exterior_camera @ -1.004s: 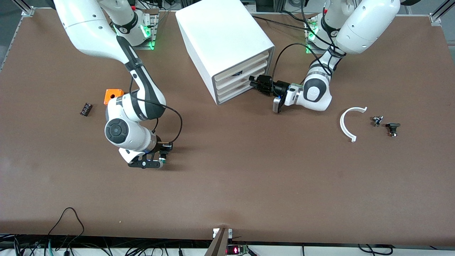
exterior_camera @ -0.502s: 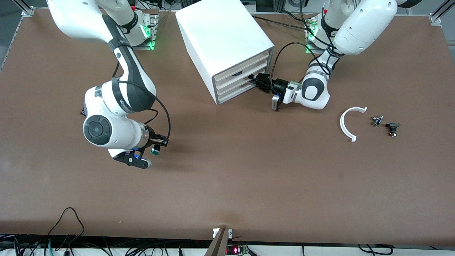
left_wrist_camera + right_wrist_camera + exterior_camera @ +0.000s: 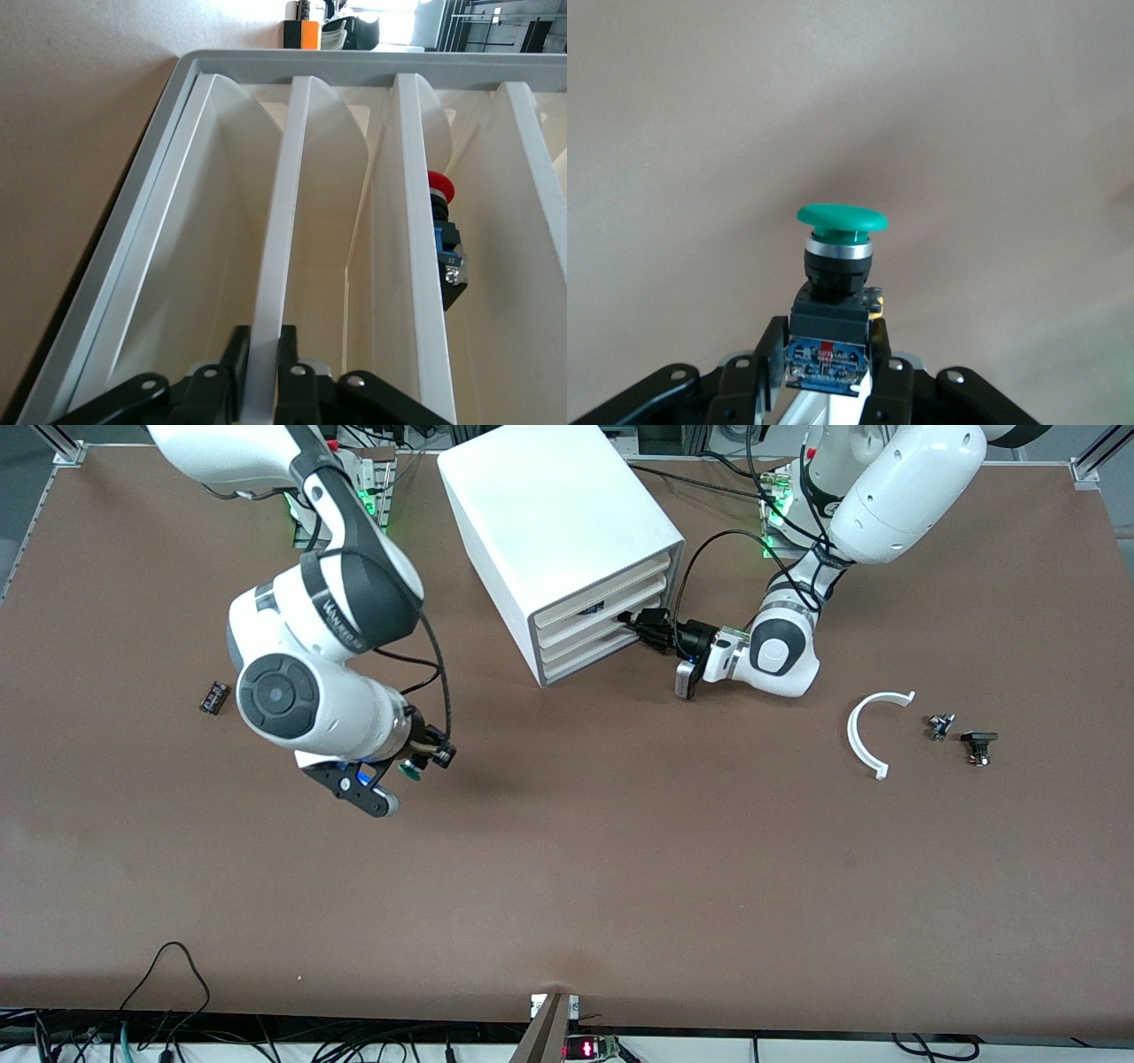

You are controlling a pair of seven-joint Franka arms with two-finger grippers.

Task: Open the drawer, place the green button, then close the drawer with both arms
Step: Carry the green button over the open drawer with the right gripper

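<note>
Since a second ago my right gripper [image 3: 403,772] has come up off the table with the button [image 3: 412,770] and swung toward the cabinet [image 3: 549,531]; it's now over bare table [image 3: 567,868], between the small black ribbed part [image 3: 213,696] and the cabinet. That arm now covers the orange cube that showed earlier. Means the pick is done; I judge the carry to the drawer is under way.

The left gripper [image 3: 640,625] has crept in the last bit and now sits right at the cabinet's stacked cream fronts, fingers [image 3: 232,354] pinched narrow on the lip of one drawer [image 3: 270,292]. The drawer isn't pulled out yet, so opening is what gates the placement.

Button in the right wrist view [image 3: 833,292]: upright in the fingers [image 3: 769,354], round green cap on top, silver collar, black blocky body, blue label at its base. Held at the body, cap clear.

The left wrist view shows a red-capped button [image 3: 440,190] already in a neighbouring drawer.
</note>
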